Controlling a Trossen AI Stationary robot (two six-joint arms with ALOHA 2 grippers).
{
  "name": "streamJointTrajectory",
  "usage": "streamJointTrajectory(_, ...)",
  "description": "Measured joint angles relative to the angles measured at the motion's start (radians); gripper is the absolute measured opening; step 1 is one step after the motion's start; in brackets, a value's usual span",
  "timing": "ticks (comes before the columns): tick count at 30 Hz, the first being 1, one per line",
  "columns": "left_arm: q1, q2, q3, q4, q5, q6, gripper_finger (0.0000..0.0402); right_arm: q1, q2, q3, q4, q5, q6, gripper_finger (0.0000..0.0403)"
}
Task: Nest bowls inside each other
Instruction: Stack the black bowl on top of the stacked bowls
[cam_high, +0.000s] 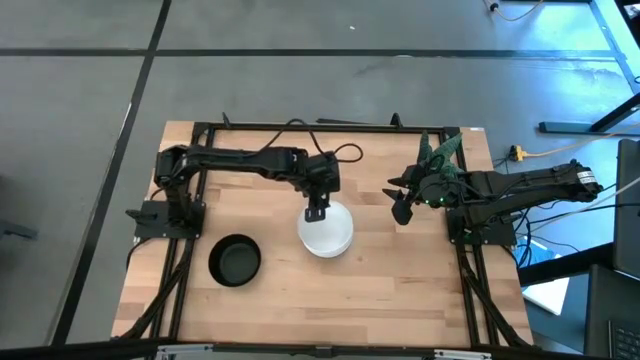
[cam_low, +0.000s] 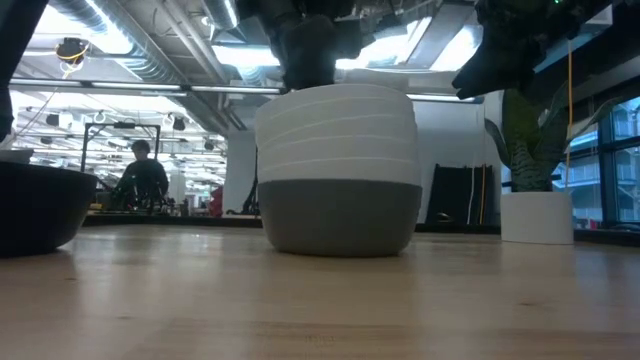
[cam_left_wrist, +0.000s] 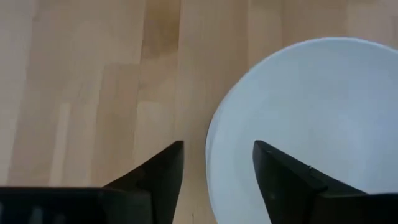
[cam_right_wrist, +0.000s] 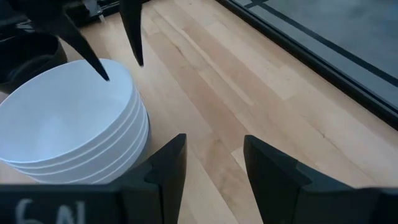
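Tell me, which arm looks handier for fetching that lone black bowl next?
Probably the left. Its open gripper hangs at the stack of bowls, on the black bowl's side. The right gripper, also open, waits beyond the stack.

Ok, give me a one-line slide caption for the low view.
Stack of nested bowls, white over a dark grey base, centre table; black bowl apart at the edge.

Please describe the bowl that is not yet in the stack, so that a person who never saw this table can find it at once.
On the pale wooden table, find the stack of white round bowls near the middle, under the left gripper. The lone bowl sits apart from it, toward the left arm's side and the near edge. It is the smooth round black bowl, standing alone, upright and empty.
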Motion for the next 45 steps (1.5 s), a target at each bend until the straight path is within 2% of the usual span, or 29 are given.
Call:
streamJointTrajectory(11, 0.001, -0.198, 0.0, -0.006, -0.039, 0.04, 0.0198, 0.0, 0.0, 0.0, 0.0, 0.0, 0.003, 0.0162)
streamJointTrajectory(18, -0.03, -0.344, 0.0, -0.103, -0.039, 0.077, 0.0197, 0.0, 0.0, 0.0, 0.001, 0.008, 0.002, 0.0162)
streamJointTrajectory(22, -0.049, -0.397, 0.001, -0.235, -0.051, 0.07, 0.0196, -0.003, 0.0, 0.001, 0.001, 0.01, -0.001, 0.0162)
streamJointTrajectory(28, -0.097, -0.408, -0.004, -0.567, -0.121, -0.021, 0.0195, -0.003, 0.0, 0.001, 0.002, 0.034, -0.005, 0.0162)
streamJointTrajectory(35, -0.184, -0.408, -0.178, -0.602, -0.118, -0.083, 0.0195, -0.003, 0.0, 0.001, 0.002, 0.034, -0.002, 0.0162)
streamJointTrajectory(41, -0.274, -0.407, -0.402, -0.51, -0.084, -0.112, 0.0195, -0.003, 0.0, 0.001, 0.002, 0.034, -0.001, 0.0162)
streamJointTrajectory(45, -0.33, -0.407, -0.504, -0.432, -0.059, -0.155, 0.0195, -0.003, 0.0, 0.001, 0.003, 0.034, -0.001, 0.0162)
